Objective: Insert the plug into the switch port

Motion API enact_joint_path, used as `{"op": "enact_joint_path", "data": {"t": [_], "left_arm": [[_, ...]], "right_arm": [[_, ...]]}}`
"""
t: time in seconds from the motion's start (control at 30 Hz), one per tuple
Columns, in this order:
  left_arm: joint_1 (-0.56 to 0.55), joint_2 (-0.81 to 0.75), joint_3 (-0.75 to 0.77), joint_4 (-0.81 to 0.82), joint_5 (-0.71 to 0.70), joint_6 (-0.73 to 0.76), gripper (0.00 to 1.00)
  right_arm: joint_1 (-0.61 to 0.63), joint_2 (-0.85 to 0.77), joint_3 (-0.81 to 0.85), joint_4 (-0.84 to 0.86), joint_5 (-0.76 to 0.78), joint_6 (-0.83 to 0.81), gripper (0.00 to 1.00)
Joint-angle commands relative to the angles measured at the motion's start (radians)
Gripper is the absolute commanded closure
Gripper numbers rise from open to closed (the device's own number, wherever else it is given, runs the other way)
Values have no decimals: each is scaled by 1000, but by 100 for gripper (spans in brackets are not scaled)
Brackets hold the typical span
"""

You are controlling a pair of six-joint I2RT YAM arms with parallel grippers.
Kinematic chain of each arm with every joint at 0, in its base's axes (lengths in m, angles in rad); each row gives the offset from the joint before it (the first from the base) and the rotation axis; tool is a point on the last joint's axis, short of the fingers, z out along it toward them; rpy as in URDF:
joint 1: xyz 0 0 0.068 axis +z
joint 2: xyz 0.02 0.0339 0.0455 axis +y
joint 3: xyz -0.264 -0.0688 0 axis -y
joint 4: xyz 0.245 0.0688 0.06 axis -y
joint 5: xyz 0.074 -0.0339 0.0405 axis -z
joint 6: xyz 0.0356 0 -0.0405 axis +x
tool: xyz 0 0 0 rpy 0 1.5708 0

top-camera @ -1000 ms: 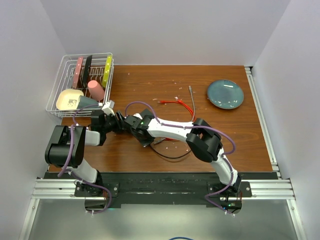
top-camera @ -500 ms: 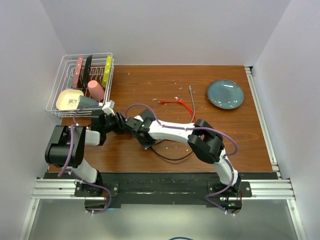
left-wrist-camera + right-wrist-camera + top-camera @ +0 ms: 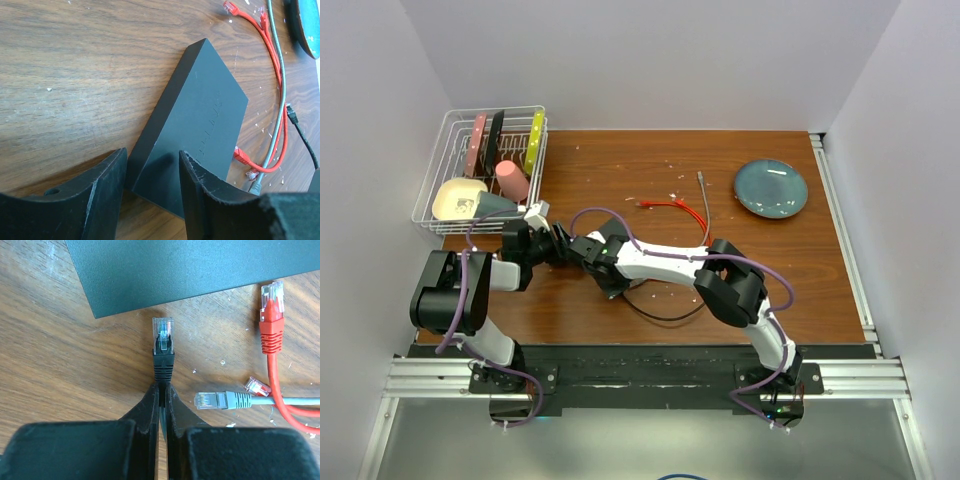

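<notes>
The flat black box (image 3: 200, 115) lies on the wooden table, its near corner between the fingers of my left gripper (image 3: 152, 170), which is part open. My right gripper (image 3: 162, 387) is shut on the black cable just behind its black plug (image 3: 163, 340). The plug's clear tip points at the box's edge (image 3: 170, 270) and stops a short gap from it. No port shows on the edges in view. In the top view both grippers meet at the left middle of the table, left (image 3: 563, 246) and right (image 3: 592, 250), with the box mostly hidden under them.
A red cable's plug (image 3: 271, 320) and a grey cable's plug (image 3: 220, 400) lie just right of the held plug. The round blue-grey plate (image 3: 771, 188) sits at the back right. A wire dish rack (image 3: 485, 165) stands at the back left. The black cable loops toward the near edge (image 3: 665, 310).
My right gripper has stayed almost in place with the plug. The left arm has stayed put.
</notes>
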Motion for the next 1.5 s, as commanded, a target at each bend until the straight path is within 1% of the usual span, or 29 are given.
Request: {"op": "enact_joint_path", "data": {"t": [0.0,0.43,1.03,1.3,1.47], "left_arm": [[-7,17,19,5,35,10,49],[-7,17,19,9,42,8,50],[-7,14,18,16,53,13,50],[-7,19,16,33,76,10,50],[-7,19,18,35,81,11,50]], "right_arm": [[7,70,5,-8,-3,16,100],[4,93,49,3,20,16,100],[-28,103,68,25,34,-9,100],[-28,122,94,72,-9,-104,100],[-28,89,34,138,0,-208,100]]}}
